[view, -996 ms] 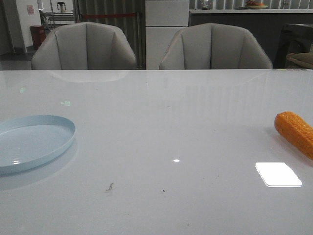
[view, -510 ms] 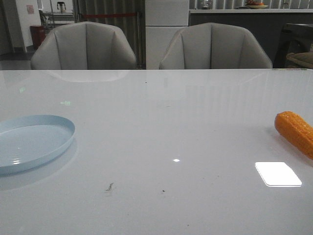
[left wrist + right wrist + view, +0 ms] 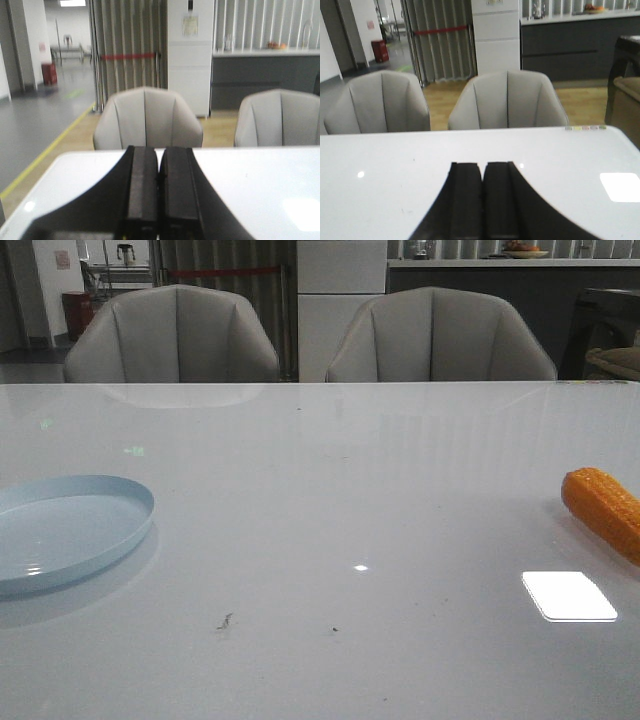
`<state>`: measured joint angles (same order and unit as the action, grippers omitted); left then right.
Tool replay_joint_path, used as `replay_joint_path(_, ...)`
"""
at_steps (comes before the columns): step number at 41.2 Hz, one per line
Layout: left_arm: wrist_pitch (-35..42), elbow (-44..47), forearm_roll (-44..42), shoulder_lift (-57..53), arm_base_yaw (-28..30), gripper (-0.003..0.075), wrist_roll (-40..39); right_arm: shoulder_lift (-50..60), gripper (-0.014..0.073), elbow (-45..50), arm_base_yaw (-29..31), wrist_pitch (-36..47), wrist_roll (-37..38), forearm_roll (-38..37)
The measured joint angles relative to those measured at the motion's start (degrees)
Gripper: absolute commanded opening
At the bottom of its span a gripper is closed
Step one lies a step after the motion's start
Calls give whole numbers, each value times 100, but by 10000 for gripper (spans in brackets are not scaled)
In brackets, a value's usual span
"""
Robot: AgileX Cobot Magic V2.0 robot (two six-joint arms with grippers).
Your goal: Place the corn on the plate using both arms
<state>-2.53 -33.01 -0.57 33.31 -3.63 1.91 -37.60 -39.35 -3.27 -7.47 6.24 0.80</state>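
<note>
The orange corn (image 3: 605, 510) lies on the white table at the far right edge of the front view, partly cut off by the frame. The pale blue plate (image 3: 60, 532) sits at the far left, empty. Neither arm shows in the front view. In the left wrist view my left gripper (image 3: 160, 152) is shut and empty, above the table. In the right wrist view my right gripper (image 3: 483, 167) is shut and empty, above the table. Corn and plate are out of both wrist views.
Two grey chairs (image 3: 175, 335) (image 3: 440, 335) stand behind the table's far edge. A bright light reflection (image 3: 568, 596) lies on the table near the corn. Small dark specks (image 3: 224, 620) mark the table front.
</note>
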Motion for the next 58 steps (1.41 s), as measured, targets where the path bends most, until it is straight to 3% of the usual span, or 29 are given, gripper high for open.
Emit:
replay_joint_path(6,-12,-49,57,952,0,92,0,-948,26,-22,0,-65,10,0)
replay_joint_path(15,-55,-49,829,1914,0,127,0,-1755,47,-22,0,-163,10,0)
replay_joint_path(18,-42,-49,914,2132,0,187,0,-1860,133,-22,0,-173,10,0)
replay_joint_path(24,7,-49,819,2377,0,420,0,-1876,416,-22,0,-210,10,0)
replay_joint_path(28,115,-49,776,2418,0,536,0,-1876,526,-22,0,-210,10,0)
replay_joint_path(39,221,-72,757,2544,0,524,0,-1876,528,-22,0,-238,14,0)
replay_joint_path(51,-1240,-579,954,3351,13,524,0,-1876,528,-22,0,-467,14,0)
replay_joint_path(58,-2263,-1431,1007,4382,13,523,0,-1876,528,-22,0,-650,14,0)
